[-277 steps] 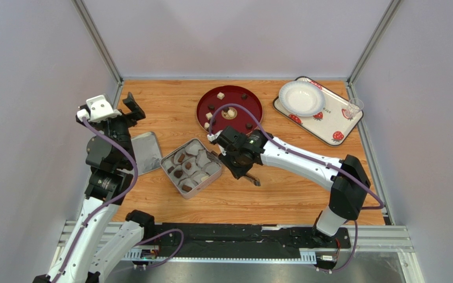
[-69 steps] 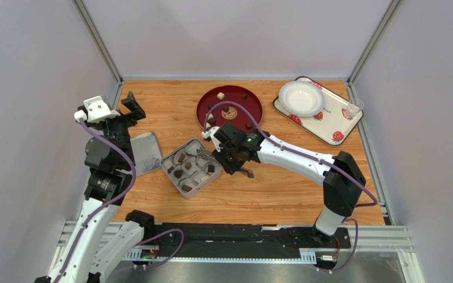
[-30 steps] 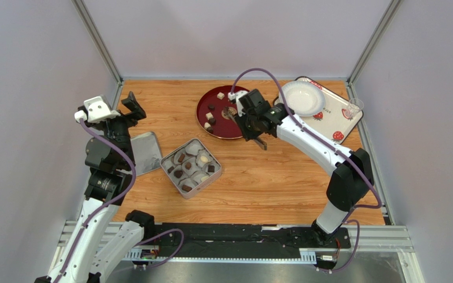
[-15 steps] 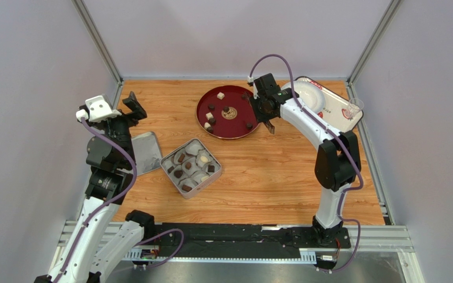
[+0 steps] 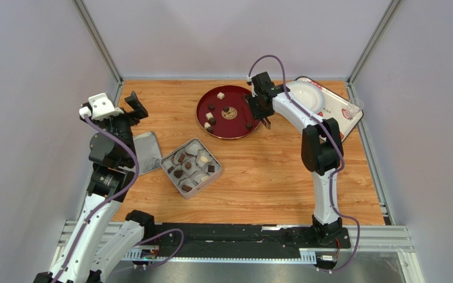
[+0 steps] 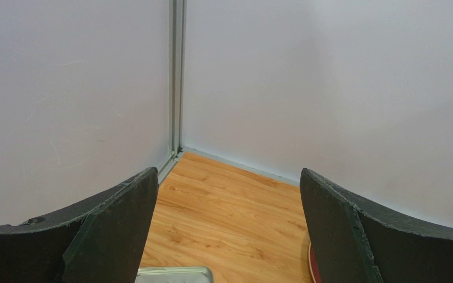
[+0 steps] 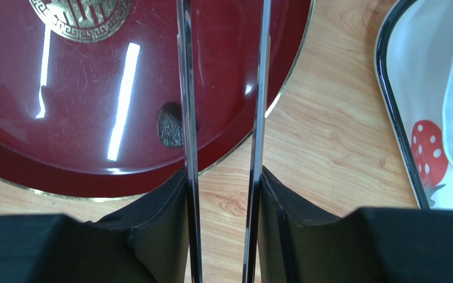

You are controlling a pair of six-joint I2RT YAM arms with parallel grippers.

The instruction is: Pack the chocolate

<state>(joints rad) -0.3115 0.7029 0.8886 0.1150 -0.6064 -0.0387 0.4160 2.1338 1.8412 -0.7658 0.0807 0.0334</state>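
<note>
my right claw point(image 7: 223, 191) pinched the tongs point(image 7: 186, 106) over the plate point(image 7: 63, 159) at the far edge of the table point(image 5: 270, 171), where some chocolate pieces point(image 7: 170, 127) were left to pack; several already lay in the tin point(image 5: 165, 160). my left claw point(image 6: 226, 224) was spread.

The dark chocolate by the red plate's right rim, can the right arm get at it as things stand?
Probably yes. The right gripper holds the tongs over the red plate, and the chocolate lies bare just beside one blade, nothing between.
</note>
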